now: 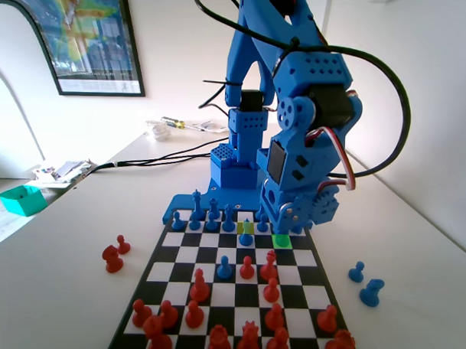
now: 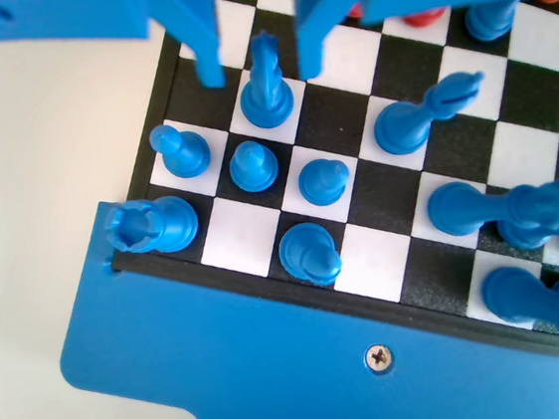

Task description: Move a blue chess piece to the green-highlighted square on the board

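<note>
In the wrist view a blue chess piece (image 2: 267, 93) stands upright on a white square of the board (image 2: 422, 284). My gripper (image 2: 261, 56) is open, with one jaw on each side of the piece and a gap on both sides. In the fixed view the gripper (image 1: 282, 222) hangs low at the far right of the board (image 1: 325, 279), right above the green-highlighted square (image 1: 283, 241). The arm's body hides the piece there.
Blue pawns (image 2: 253, 165) and back-row pieces (image 2: 309, 254) crowd close to the gripper. A paler yellow-green square (image 1: 246, 225) holds no piece. Red pieces (image 1: 248, 340) fill the near end. Loose blue pieces (image 1: 371, 292) and red pieces (image 1: 113, 258) stand on the table.
</note>
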`<action>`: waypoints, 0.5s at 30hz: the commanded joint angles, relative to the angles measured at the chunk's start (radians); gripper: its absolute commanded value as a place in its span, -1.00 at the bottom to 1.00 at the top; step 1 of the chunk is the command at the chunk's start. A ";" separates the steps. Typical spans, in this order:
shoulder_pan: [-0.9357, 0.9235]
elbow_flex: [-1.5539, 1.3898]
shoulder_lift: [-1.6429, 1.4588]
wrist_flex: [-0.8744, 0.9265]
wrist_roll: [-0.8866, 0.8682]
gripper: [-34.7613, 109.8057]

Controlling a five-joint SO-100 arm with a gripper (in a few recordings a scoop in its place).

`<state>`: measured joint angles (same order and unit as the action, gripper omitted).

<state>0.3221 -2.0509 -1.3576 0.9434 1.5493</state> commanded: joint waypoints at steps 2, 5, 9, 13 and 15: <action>-0.003 0.003 -0.031 0.017 0.034 -0.26; -0.014 0.040 -0.037 0.067 0.049 -0.26; -0.034 0.150 -0.048 0.212 0.061 -0.29; -0.058 0.267 -0.100 0.337 0.049 -0.38; -0.069 0.336 -0.129 0.423 0.046 -0.46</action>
<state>0.2638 -1.8546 -1.3683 1.2333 1.5923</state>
